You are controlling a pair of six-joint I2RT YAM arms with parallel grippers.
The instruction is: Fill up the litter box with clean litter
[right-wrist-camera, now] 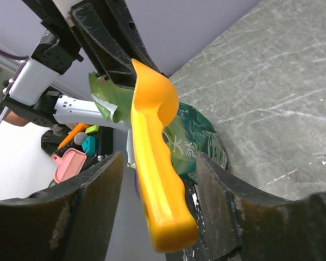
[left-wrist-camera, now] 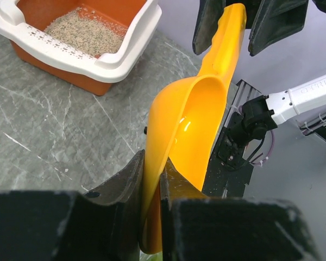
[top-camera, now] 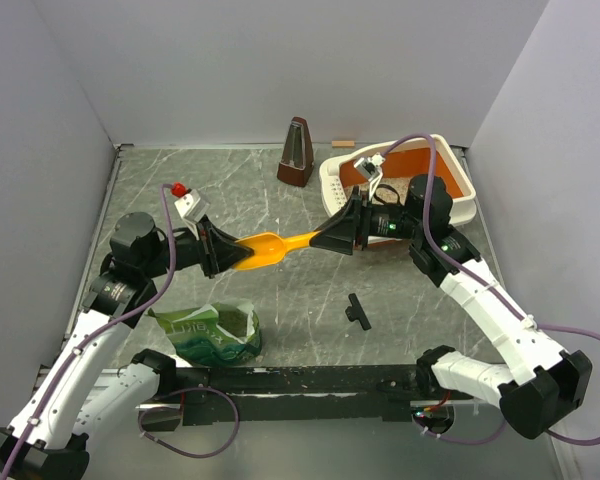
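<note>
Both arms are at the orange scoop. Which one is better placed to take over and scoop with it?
Probably the right. The right gripper is open with the scoop handle between its fingers, so it need only close. The left gripper pinches the bowl's rim, a poor hold for scooping.

scoop (left-wrist-camera: 190, 125): glossy plastic | litter box (left-wrist-camera: 125, 57): smooth plastic | clean litter (left-wrist-camera: 81, 32): gritty granules

Plain pale walls (top-camera: 280, 60) enclose a grey marbled table (top-camera: 230, 180).
</note>
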